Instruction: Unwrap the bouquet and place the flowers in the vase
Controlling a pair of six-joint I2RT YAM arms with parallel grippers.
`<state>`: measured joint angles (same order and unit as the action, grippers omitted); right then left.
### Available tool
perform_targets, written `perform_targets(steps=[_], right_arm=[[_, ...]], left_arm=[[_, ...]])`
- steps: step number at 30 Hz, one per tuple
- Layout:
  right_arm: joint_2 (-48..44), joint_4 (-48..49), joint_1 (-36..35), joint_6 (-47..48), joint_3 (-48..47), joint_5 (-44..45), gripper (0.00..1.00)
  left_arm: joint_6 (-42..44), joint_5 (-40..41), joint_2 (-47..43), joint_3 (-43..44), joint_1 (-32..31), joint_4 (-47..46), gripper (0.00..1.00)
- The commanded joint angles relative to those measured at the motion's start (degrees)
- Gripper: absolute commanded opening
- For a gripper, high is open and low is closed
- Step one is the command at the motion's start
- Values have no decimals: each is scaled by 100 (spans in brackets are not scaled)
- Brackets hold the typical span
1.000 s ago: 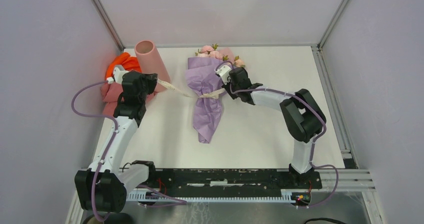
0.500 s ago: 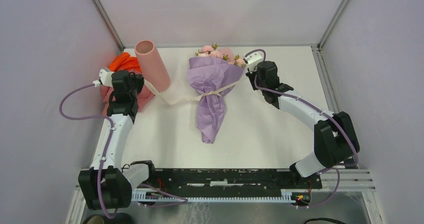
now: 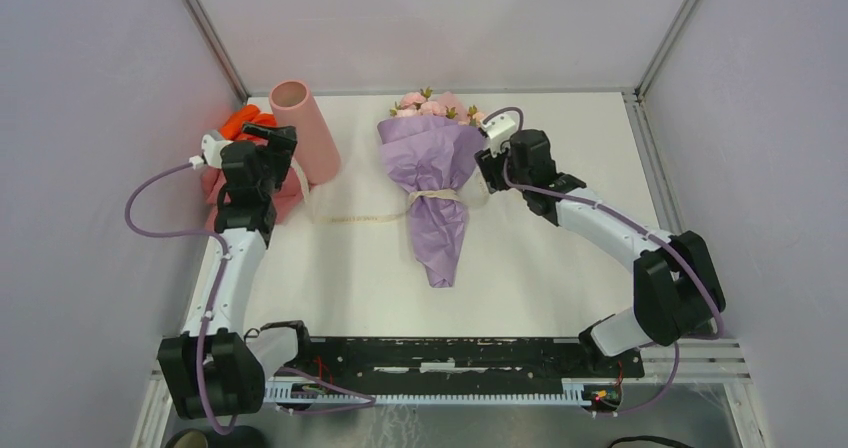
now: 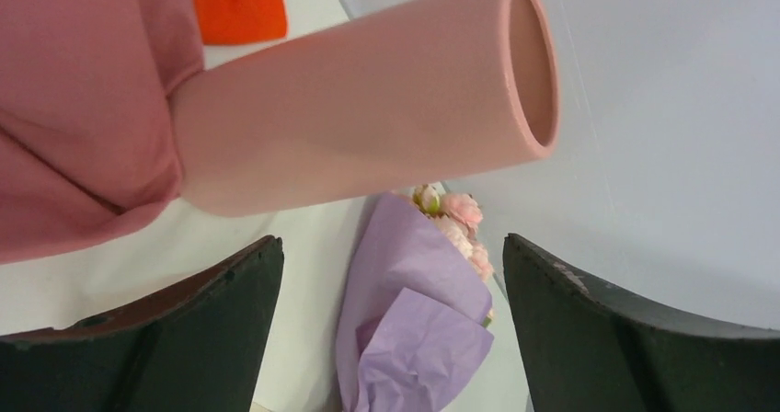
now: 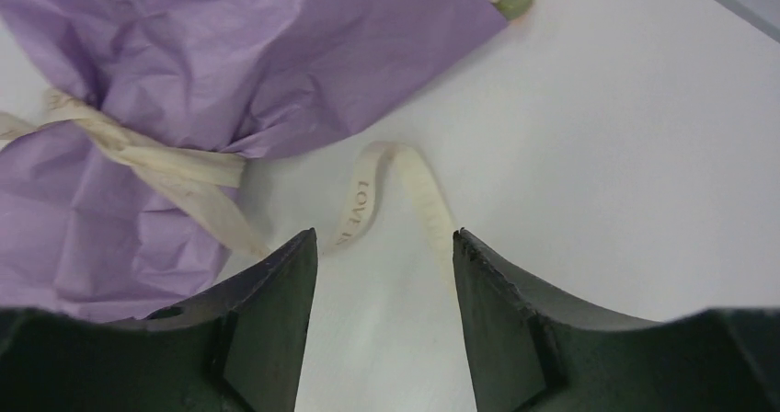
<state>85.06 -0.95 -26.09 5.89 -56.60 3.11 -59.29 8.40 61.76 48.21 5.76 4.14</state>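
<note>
The left end effector [image 4: 391,246] is spread wide with nothing in it, hanging over the far left corner of the tabletop [image 3: 560,268], right by the vase [image 3: 305,133]. Under and behind that arm there's a salmon-pink cloth [image 3: 215,186] bunched up with an orange cloth [image 3: 240,120] poking out past it. The vase is touching the pink cloth at its base, and it looks upright to me, with the round rim showing in the top view. Moving right, one loose tail of the cream ribbon [image 3: 345,218] lies flat across the white surface from near the vase over to the bouquet [image 3: 435,168]. The bouquet lies in the middle of the tabletop, well apart from the vase, purple paper wrapped around it and the ribbon tied around the waist. The pink roses [image 3: 420,103] stick out at the far end and the pointed paper tail aims back toward the arm bases. Then the right end effector [image 5: 384,237] sits just beside the bouquet's right edge, partly open and not gripping anything. The other ribbon end makes a little loop on the tabletop right in front of the gap, with "LOVE" printed on it.
</note>
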Motion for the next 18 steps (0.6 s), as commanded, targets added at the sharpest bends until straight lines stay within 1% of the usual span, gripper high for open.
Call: perform_targets(steps=[1,2,5,7,13,18], right_arm=[[-25,-51,-434,53,-92,-294,62],[-9,-69,-519,53,-137,-421,62],[9,49,-672,-24,-171,-674,62],[111,263,-725,-39,-187,-797,62],[647,384,-773,-103,-491,-951,61],[1101,403,-882,-136,-728,-1088,61]], left_arm=[[113,-975,129,12,-283,-912,92],[213,-1006,177,110,-469,-918,91],[514,-1077,436,429,-1295,-934,89],[608,-1215,741,665,-1603,-1041,89],[506,-1651,1901,1066,-1975,-1539,90],[661,-1599,2864,1483,-2275,-1653,90]])
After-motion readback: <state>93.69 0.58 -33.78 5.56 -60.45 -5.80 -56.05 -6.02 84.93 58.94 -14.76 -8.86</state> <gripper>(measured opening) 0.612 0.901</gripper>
